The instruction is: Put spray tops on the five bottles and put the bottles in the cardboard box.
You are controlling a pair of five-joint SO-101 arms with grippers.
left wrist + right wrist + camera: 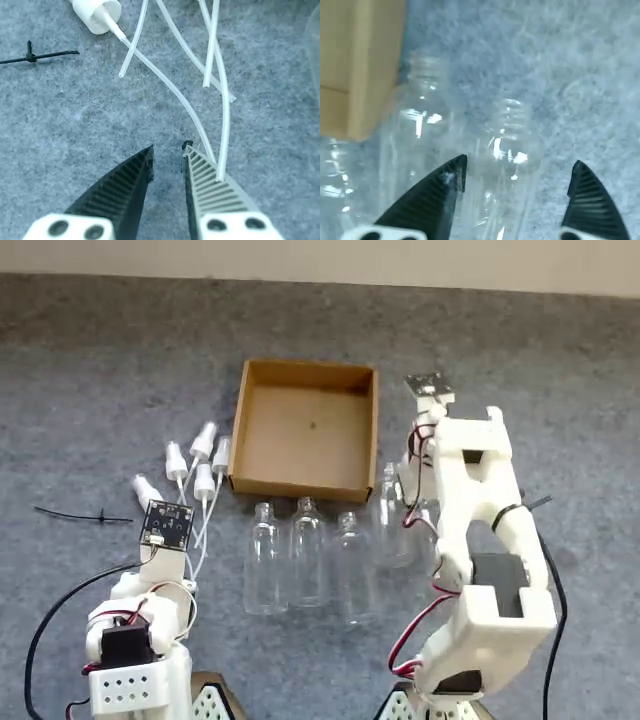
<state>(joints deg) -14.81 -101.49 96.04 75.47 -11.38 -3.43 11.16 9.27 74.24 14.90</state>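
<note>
We judge nothing done yet: the cardboard box (240, 430) holds no bottle, the five bottles (264, 560) wait capless just near of it on the table (100, 390), and the spray tops (203, 440) lie loose to its left. Our left tool (167, 150) hangs slightly apart by their tubes. Our right tool (520, 162) gapes wide around one bottle (512, 135), unclamped.

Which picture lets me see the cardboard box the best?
The high view: the whole box is there, open on top, all four walls showing. The right wrist view catches just a brown edge of it beside a bottle.
</note>
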